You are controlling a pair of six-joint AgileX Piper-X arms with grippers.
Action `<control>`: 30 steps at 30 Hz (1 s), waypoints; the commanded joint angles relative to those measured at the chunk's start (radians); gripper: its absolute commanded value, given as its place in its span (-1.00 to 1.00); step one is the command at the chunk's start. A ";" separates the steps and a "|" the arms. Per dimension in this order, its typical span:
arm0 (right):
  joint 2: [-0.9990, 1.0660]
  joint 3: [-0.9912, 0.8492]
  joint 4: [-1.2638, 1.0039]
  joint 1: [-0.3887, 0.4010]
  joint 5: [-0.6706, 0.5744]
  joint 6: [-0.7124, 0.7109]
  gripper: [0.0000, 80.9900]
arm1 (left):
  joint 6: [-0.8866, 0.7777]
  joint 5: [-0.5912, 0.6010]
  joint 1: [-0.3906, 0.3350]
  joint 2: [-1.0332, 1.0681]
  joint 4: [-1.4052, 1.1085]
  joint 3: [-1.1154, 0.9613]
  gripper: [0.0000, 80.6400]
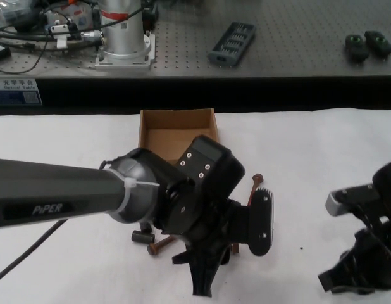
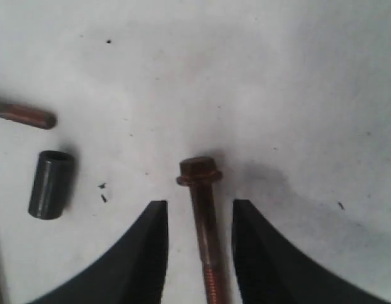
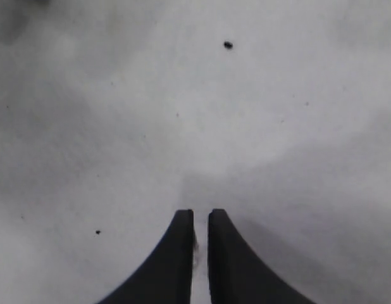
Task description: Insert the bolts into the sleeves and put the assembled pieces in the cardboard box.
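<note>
Three bolts [image 2: 205, 221], perhaps two sleeves [image 2: 51, 183], one cardboard box [image 1: 144, 133]

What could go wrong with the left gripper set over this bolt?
1. The left gripper is open astride the bolt, which lies flat on the bench. The shank sits nearer one finger, so closing may roll or skew it.
2. A sleeve and a second bolt lie close by. A sideways drift could knock them away.
</note>
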 commanded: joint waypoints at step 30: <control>-0.316 -0.004 -0.216 -0.005 -0.218 0.161 -0.83 | -0.065 0.124 0.049 0.075 0.098 -0.076 -0.36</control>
